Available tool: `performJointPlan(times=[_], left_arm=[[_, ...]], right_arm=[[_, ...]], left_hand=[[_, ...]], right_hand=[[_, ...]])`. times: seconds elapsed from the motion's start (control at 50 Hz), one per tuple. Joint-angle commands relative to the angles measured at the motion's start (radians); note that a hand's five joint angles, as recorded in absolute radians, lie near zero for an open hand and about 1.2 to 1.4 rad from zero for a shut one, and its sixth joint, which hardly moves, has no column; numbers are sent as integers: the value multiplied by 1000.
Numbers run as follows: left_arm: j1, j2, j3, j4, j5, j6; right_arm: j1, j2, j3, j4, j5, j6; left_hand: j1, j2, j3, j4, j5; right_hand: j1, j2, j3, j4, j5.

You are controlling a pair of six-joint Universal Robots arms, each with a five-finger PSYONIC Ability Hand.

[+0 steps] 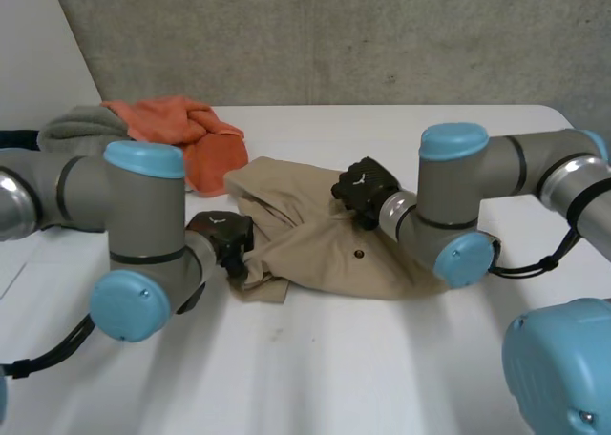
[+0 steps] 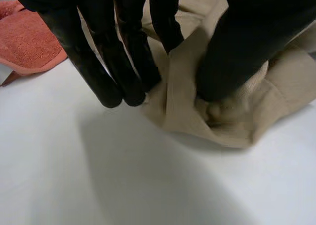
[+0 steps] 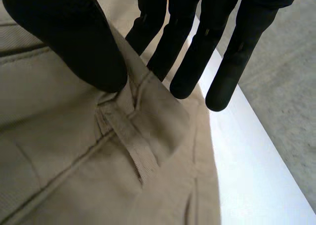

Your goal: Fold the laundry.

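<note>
My left robot hand point(image 2: 237, 52) pinches a bunched edge of the trousers point(image 1: 325, 254); I see my right robot hand point(image 3: 74, 37) pinching the waistband point(image 3: 116, 114).

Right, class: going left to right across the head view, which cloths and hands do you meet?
Grey cloth → orange towel → left hand → right hand; the beige garment spans both hands.

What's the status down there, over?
Left robot hand pinching pants at bunched edge. Right robot hand pinching waistband. Orange towel, grey cloth heaped behind.
</note>
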Motion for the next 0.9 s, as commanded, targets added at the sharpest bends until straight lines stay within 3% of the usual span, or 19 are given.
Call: performJointPlan(times=[0.02, 0.16, 0.26, 0.36, 0.4, 0.5, 0.66, 0.8, 0.9], left_arm=[[-13, 40, 105, -20, -131, 3], [-4, 296, 101, 60, -127, 9], [-20, 468, 41, 115, -59, 61], [-56, 517, -11, 135, 31, 159], [-63, 504, -32, 134, 53, 213], [-67, 389, -49, 140, 16, 296], [-91, 126, 39, 163, -48, 364], [-70, -10, 288, 304, -44, 428], [-31, 55, 467, 546, -31, 423]], right_arm=[[-27, -214, 131, 91, -3, 99], [-74, -530, 349, 82, 12, 145], [-145, -735, 450, 118, 14, 152], [-188, -838, 517, 216, 0, 154], [-197, -843, 535, 281, -13, 151], [-196, -793, 567, 381, -33, 139], [-176, -590, 531, 376, -28, 137], [-148, -443, 279, 238, 47, 214], [-156, -467, 64, -45, 131, 347]], left_hand=[[357, 239, 239, 234, 247], [357, 239, 239, 234, 247], [357, 239, 239, 234, 247], [357, 239, 239, 234, 247], [357, 239, 239, 234, 247], [357, 239, 239, 234, 247], [357, 239, 239, 234, 247], [357, 239, 239, 234, 247], [357, 239, 239, 234, 247]], right_hand=[[315, 228, 214, 206, 250], [315, 228, 214, 206, 250], [315, 228, 214, 206, 250], [315, 228, 214, 206, 250], [315, 228, 214, 206, 250], [315, 228, 214, 206, 250], [315, 228, 214, 206, 250], [315, 228, 214, 206, 250], [315, 228, 214, 206, 250]])
